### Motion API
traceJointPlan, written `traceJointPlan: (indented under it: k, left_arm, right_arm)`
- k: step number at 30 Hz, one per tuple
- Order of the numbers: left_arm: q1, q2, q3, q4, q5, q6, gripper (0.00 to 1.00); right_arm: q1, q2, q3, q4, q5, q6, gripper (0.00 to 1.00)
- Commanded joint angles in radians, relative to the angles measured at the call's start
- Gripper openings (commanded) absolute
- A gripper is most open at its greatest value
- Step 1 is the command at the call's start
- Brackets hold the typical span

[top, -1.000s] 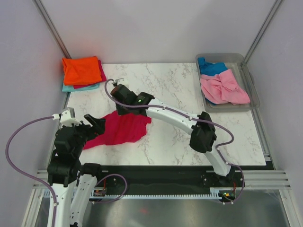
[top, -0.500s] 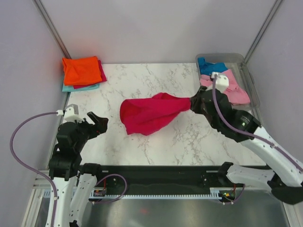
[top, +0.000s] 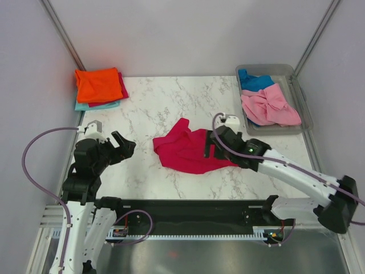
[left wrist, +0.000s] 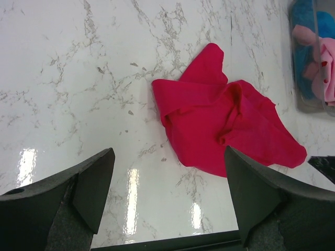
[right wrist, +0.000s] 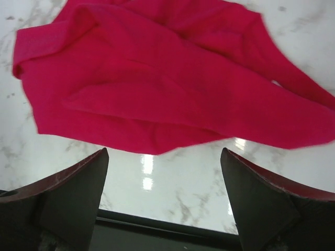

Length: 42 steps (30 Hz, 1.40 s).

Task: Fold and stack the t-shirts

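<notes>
The crimson-pink t-shirt is lying crumpled at the middle of the marble surface. The right tool is hanging over the shirt's right edge with jaws spread wide, gripping nothing, though it may be brushing the cloth. The left tool is gaping empty, well left of the shirt. An orange t-shirt is sitting folded at the far-left corner.

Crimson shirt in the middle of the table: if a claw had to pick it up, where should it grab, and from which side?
Probably the pointed flap at the far end of the crimson shirt, coming straight down from above. It lies thin and flat on the table, sticking out from the heap, while the middle is bunched in folds.
</notes>
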Motion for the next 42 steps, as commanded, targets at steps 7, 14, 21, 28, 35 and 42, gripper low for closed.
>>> traceJointPlan:
  k: [7, 14, 21, 28, 35, 42]
  left_arm:
    - [0.007, -0.015, 0.002, 0.052, 0.051, 0.041, 0.92]
    - [0.007, -0.039, -0.003, 0.058, 0.063, 0.048, 0.93]
    - [0.007, -0.061, -0.006, 0.061, 0.068, 0.049, 0.93]
    - [0.007, -0.071, -0.007, 0.064, 0.069, 0.049, 0.93]
    - [0.007, -0.075, -0.007, 0.064, 0.066, 0.049, 0.93]
    - [0.007, -0.068, -0.007, 0.064, 0.06, 0.049, 0.93]
  right_arm:
    - [0.078, 0.471, 0.252, 0.223, -0.088, -0.036, 0.92]
    - [0.09, 0.689, 0.474, 0.186, -0.108, -0.074, 0.89]
    - [0.098, 0.753, 0.496, 0.153, -0.097, -0.056, 0.79]
    - [0.115, 0.746, 0.448, 0.13, -0.065, -0.034, 0.61]
    - [0.123, 0.73, 0.405, 0.111, -0.048, -0.022, 0.26]
    - [0.133, 0.649, 0.344, 0.107, -0.008, -0.013, 0.0]
